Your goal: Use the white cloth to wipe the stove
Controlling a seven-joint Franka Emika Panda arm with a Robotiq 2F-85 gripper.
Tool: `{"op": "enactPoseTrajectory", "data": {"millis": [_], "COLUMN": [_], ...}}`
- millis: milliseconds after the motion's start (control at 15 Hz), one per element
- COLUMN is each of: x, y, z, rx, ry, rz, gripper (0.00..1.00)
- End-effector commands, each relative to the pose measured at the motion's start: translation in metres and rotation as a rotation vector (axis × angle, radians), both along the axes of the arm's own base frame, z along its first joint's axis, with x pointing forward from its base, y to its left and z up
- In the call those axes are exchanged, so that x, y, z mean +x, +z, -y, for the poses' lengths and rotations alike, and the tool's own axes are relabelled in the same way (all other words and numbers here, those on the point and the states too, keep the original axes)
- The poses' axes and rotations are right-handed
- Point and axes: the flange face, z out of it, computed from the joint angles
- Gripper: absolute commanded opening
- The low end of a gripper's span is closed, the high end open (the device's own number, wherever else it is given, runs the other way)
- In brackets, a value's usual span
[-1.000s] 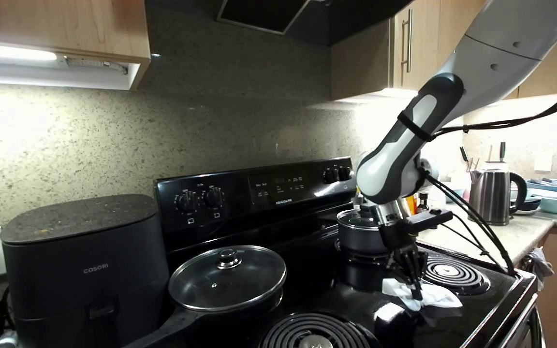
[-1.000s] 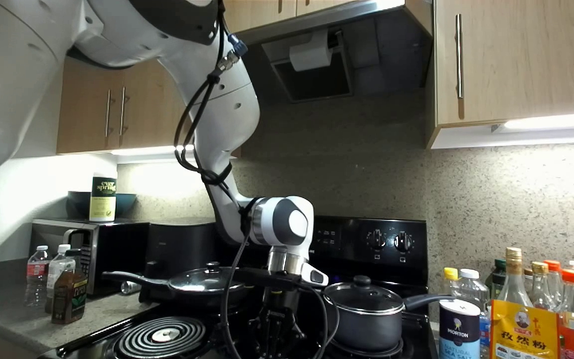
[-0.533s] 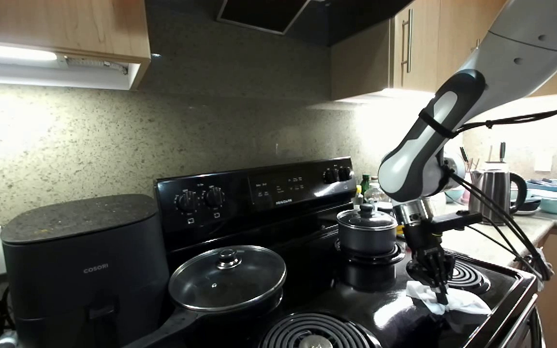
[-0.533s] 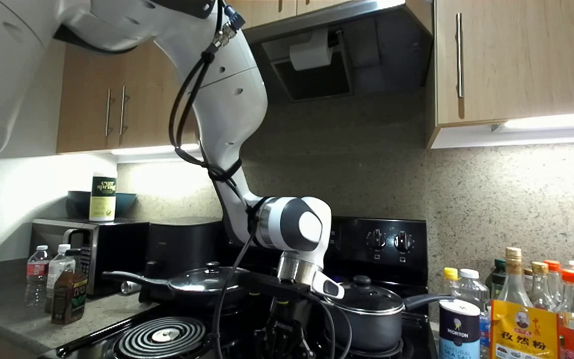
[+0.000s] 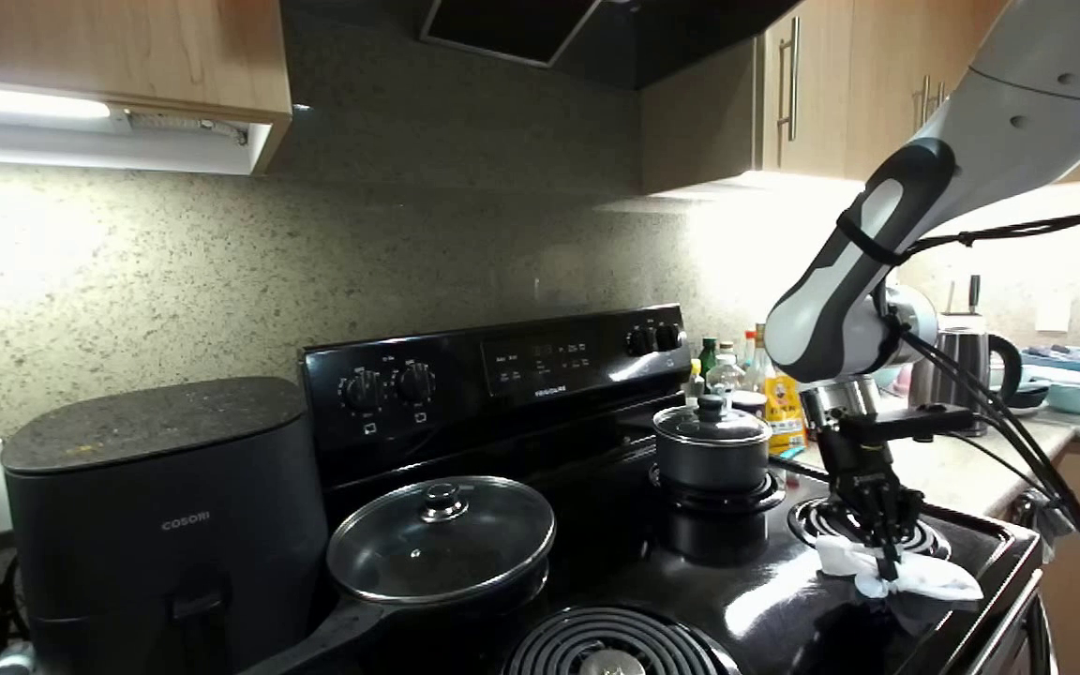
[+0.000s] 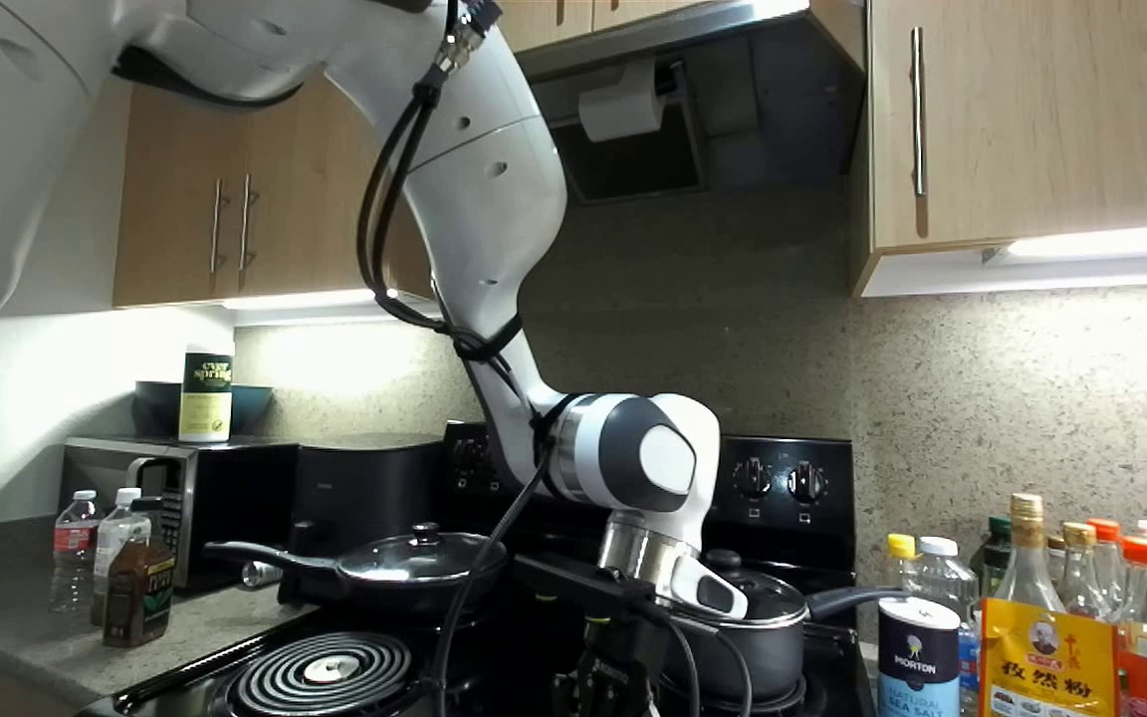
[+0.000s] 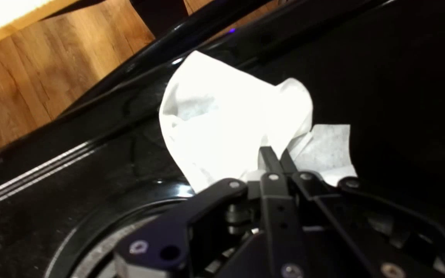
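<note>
White cloth (image 7: 226, 123) is down at the top of the stove (image 5: 634, 572), near the front edge and just beside a coil burner (image 5: 932, 542); we can't tell if its whole underside touches. We log the gripper (image 7: 276, 151) as fully closed, fingertips (image 7: 270, 160) together, cloth pinched at them; folds spread both sides, bigger flap toward the front edge. Gripper points down, slightly tilted, in an exterior view.

Also we see a lidded frying pan (image 5: 442, 553) at the back of the stove and a lidded saucepan (image 5: 709, 464) on a back burner (image 5: 765, 502). Another coil burner (image 5: 615, 647) shows in both exterior views. Dark air fryer (image 5: 156, 506) marked COSORI stands beside the stove; bottles (image 6: 1029, 563) and a Morton salt can (image 6: 917, 662) are by the opposite side. Robot arm (image 5: 887, 244) reaches in from above.
</note>
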Motion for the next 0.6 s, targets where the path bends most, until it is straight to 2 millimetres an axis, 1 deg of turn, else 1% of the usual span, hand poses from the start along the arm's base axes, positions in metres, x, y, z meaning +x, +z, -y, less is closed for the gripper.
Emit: {"op": "enactPoseTrajectory", "data": {"millis": [0, 67, 200, 267, 333, 400, 533], "x": [-0.046, -0.057, -0.073, -0.042, -0.047, -0.047, -0.043], "y": [-0.032, -0.035, -0.037, -0.002, -0.001, 0.0, -0.001], "z": [0.042, 0.053, 0.07, 0.062, 0.069, 0.07, 0.065], "rx": [0.017, 0.026, 0.06, 0.05, 0.054, 0.053, 0.054], "ry": [-0.197, -0.249, -0.343, -0.253, -0.273, -0.276, -0.262], "rz": [-0.03, -0.036, -0.052, -0.003, -0.003, -0.002, -0.003], "gripper": [0.0, 0.0, 0.0, 0.0, 0.01, 0.01, 0.01]}}
